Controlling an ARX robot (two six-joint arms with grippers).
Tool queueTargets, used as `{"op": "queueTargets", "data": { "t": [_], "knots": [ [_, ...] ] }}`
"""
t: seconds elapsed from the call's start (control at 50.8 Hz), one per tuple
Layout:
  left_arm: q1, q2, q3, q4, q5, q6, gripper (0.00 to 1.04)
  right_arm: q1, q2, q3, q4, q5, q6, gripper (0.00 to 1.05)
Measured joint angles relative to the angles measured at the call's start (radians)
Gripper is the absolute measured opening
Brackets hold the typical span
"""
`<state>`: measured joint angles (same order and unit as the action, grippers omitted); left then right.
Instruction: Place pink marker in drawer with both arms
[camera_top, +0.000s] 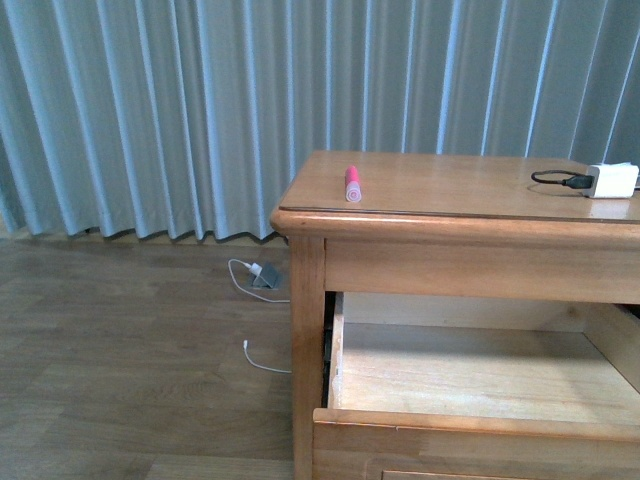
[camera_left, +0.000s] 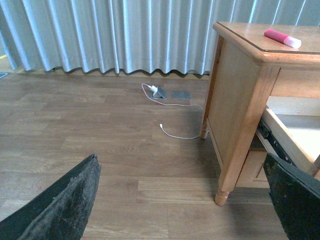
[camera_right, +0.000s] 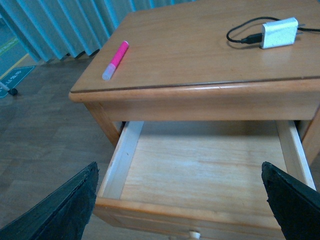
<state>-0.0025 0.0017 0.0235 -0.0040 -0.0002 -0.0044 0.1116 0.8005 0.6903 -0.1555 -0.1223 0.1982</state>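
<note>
The pink marker (camera_top: 352, 183) lies on the dresser top near its left front corner, pale end toward the front. It also shows in the left wrist view (camera_left: 282, 38) and the right wrist view (camera_right: 115, 60). The upper drawer (camera_top: 470, 425) is pulled out and its pale wood interior holds nothing; in the right wrist view its front rim (camera_right: 190, 212) and knob (camera_right: 193, 234) show. My left gripper (camera_left: 185, 200) is open over the floor, left of the dresser leg. My right gripper (camera_right: 182, 202) is open above the drawer's front. Neither arm shows in the front view.
A white adapter (camera_top: 612, 180) with a black cable (camera_top: 555, 179) sits at the dresser top's right. A white charger and cable (camera_top: 258, 272) lie on the wood floor by the curtain (camera_top: 200, 110). The dresser leg (camera_left: 225, 185) stands near my left gripper.
</note>
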Motion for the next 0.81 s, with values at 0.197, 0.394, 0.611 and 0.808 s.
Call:
{"op": "queueTargets", "data": {
  "t": [0.197,0.394,0.611,0.808],
  "knots": [
    [0.000,0.000,0.000,0.000,0.000,0.000,0.99,-0.156,-0.175,-0.103,-0.080,-0.143,-0.012,0.96],
    [0.000,0.000,0.000,0.000,0.000,0.000,0.99,-0.257,-0.251,-0.156,-0.077,-0.202,-0.009,0.96],
    [0.000,0.000,0.000,0.000,0.000,0.000,0.99,-0.260,-0.251,-0.157,-0.077,-0.206,-0.009,0.96],
    [0.000,0.000,0.000,0.000,0.000,0.000,0.99,-0.260,-0.251,-0.157,-0.077,-0.206,-0.009,0.96]
  ]
}}
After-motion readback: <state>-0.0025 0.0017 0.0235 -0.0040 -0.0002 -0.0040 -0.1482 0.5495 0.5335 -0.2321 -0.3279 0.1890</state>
